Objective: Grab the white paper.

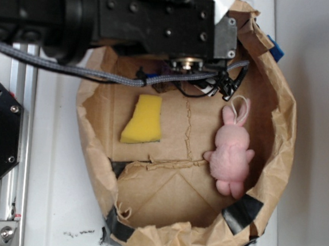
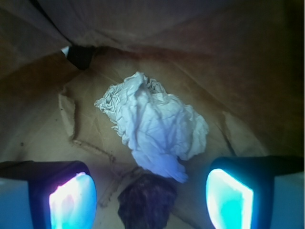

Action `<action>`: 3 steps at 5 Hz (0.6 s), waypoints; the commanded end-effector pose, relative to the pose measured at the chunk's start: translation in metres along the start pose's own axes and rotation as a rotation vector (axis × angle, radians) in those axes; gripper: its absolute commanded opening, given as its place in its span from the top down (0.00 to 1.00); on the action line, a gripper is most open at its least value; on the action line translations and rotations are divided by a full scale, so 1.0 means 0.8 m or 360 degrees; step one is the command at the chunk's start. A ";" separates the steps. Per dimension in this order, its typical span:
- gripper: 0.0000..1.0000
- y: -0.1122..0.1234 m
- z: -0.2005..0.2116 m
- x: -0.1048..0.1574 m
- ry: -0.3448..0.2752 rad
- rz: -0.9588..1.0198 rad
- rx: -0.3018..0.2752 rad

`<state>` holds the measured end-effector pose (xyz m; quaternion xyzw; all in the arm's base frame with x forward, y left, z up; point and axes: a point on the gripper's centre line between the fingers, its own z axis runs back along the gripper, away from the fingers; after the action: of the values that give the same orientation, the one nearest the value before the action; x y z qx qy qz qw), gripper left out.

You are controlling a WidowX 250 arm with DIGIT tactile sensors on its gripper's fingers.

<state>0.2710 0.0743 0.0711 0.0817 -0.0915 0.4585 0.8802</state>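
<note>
The gripper [image 2: 150, 200], its 2 glowing fingers [image 2: 71, 200] spread wide and empty, hangs inside a tan brown paper bag [image 2: 248, 71], a small dark brown rough lump [image 2: 147, 200] between them and the crumpled white paper [image 2: 155, 124] just beyond.

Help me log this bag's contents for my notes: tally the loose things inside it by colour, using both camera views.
Yellow: 1, the sponge
Pink: 1, the plush rabbit
White: 1, the crumpled white paper
Dark brown: 1, the rough lump
Total: 4, all inside the brown paper bag
</note>
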 end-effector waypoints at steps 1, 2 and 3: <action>0.00 0.015 -0.012 0.022 -0.0106 0.0034 0.0019; 0.00 0.013 -0.022 0.021 -0.0134 0.0035 0.0049; 0.00 0.007 -0.030 0.016 -0.0127 0.0018 0.0064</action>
<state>0.2771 0.0887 0.0386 0.1232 -0.0988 0.4601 0.8737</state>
